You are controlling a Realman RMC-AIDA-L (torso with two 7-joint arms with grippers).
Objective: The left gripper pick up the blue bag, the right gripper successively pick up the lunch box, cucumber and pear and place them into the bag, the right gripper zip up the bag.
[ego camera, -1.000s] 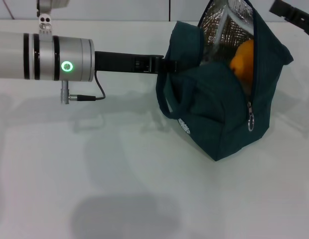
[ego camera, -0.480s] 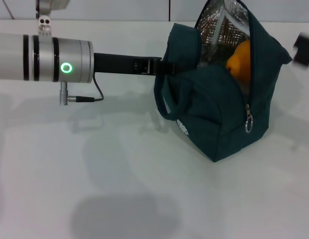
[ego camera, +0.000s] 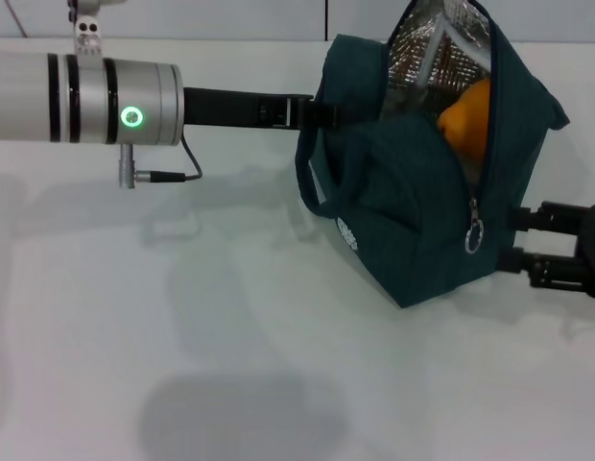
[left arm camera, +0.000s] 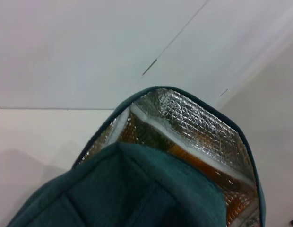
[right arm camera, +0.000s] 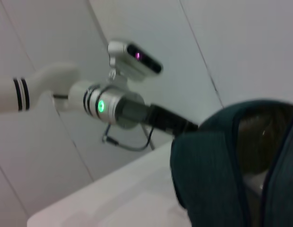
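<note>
Teal blue bag (ego camera: 422, 192) sits mid-counter, left gripper (ego camera: 312, 112) clenched on its far-left rim. Pear (ego camera: 467, 120) inside. Right gripper (ego camera: 528, 240) just dropped in low at right, jaws parted beside zipper pull (ego camera: 473, 233); zipping likely next.

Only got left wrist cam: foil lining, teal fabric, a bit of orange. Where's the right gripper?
Observer: Head view shows the right gripper low beside the blue bag, on the robot's right, fingers apart and holding nothing. The left gripper meets the bag's upper edge on the opposite side.
Operator: Near the zipper pull?
Observer: Close. The ring pull hangs low on the bag's seam, a little short of the fingertips, untouched.
Operator: And the orange?
Observer: That's the pear, sitting inside the open mouth.
</note>
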